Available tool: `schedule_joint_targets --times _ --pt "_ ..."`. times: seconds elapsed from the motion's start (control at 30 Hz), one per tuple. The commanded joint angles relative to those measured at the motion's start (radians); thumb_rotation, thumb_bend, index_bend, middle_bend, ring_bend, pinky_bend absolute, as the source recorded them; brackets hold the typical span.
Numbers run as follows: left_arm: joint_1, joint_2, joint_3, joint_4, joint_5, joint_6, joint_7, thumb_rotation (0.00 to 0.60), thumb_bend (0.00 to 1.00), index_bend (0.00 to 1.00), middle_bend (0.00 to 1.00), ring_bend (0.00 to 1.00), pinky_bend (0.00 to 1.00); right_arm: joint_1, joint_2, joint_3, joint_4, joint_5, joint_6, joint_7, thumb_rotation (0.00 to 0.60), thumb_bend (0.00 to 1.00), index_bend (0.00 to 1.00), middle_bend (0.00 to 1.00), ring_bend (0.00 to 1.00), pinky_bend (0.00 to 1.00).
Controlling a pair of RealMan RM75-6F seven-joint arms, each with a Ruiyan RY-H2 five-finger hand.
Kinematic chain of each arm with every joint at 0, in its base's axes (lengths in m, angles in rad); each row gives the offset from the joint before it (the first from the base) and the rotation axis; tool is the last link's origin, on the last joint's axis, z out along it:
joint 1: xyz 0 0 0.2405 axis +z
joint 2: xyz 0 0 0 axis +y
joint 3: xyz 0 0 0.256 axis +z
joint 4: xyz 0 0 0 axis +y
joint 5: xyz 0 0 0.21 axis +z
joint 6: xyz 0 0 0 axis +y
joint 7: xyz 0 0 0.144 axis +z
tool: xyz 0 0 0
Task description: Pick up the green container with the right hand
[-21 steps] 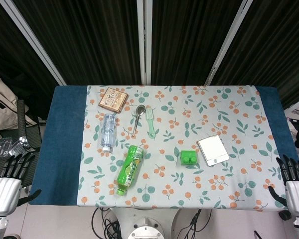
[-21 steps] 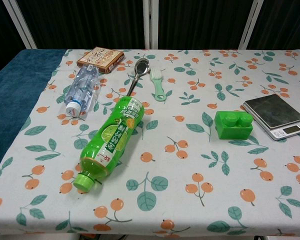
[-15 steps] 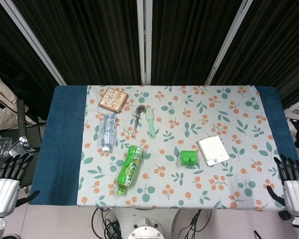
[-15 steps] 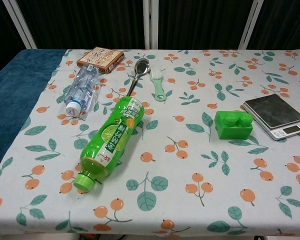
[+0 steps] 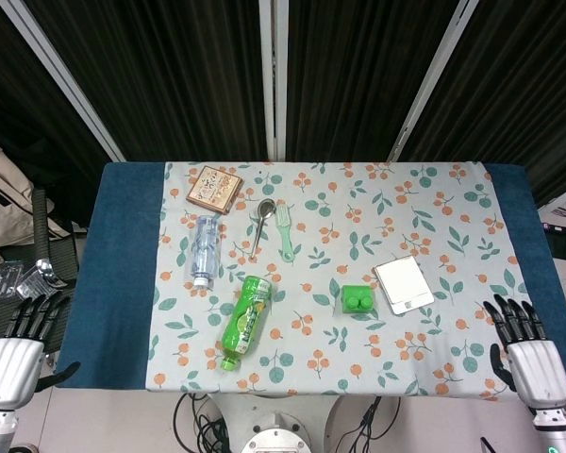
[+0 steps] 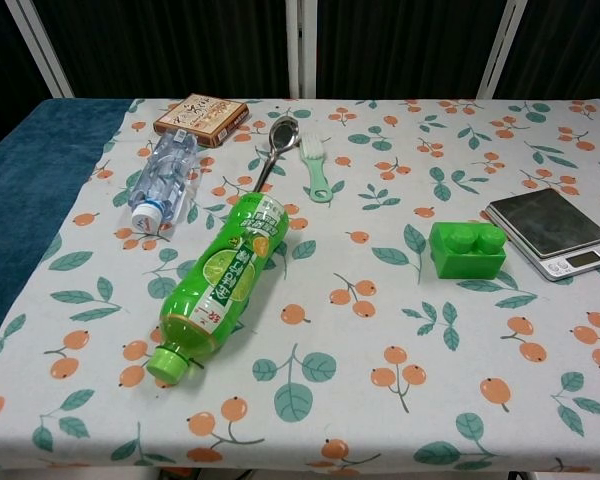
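The green container (image 5: 356, 299) sits low and right of centre on the table (image 5: 127, 283), just left of the scale (image 5: 403, 284), untouched and free for a grasp. The right hand (image 5: 530, 363) waits at the lower right corner, fingers (image 5: 509, 316) spread and empty. The left hand (image 5: 11, 359), lower left, likewise holds nothing, fingers apart.

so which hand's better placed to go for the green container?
Right. The right hand hovers open at the table's near right edge, on the green container side; the left hand is off the far left edge, beyond the green bottle.
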State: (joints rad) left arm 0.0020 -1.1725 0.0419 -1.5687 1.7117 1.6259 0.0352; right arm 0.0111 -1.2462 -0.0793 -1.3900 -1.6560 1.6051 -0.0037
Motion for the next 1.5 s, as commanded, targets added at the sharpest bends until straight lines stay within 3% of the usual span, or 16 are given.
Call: schedule_joint_targets --times 0.03,0.23,0.83,1.5 --pt "-0.005 -0.009 -0.002 0.005 0.002 -0.004 -0.001 0.6 0.05 0.03 0.03 0.0 0.0 0.036 -0.011 -0.016 -0.015 -0.053 -0.044 -0.039 0.6 0.7 0.0 0.12 0.0 0.0" --pt "-0.005 -0.014 0.003 0.011 0.006 -0.002 -0.004 0.6 0.05 0.03 0.03 0.0 0.0 0.094 -0.058 -0.018 -0.011 -0.055 -0.179 -0.144 0.6 0.88 0.0 0.21 0.0 0.0" --pt "-0.003 -0.022 0.008 0.041 -0.01 -0.005 -0.034 0.6 0.05 0.03 0.03 0.0 0.0 0.212 -0.141 0.033 -0.029 0.034 -0.395 -0.215 0.6 0.86 0.0 0.23 0.0 0.0" --pt "-0.003 -0.027 0.013 0.056 -0.009 -0.005 -0.043 0.6 0.05 0.03 0.03 0.0 0.0 0.256 -0.183 0.037 -0.022 0.085 -0.455 -0.233 0.6 0.87 0.0 0.23 0.0 0.0"
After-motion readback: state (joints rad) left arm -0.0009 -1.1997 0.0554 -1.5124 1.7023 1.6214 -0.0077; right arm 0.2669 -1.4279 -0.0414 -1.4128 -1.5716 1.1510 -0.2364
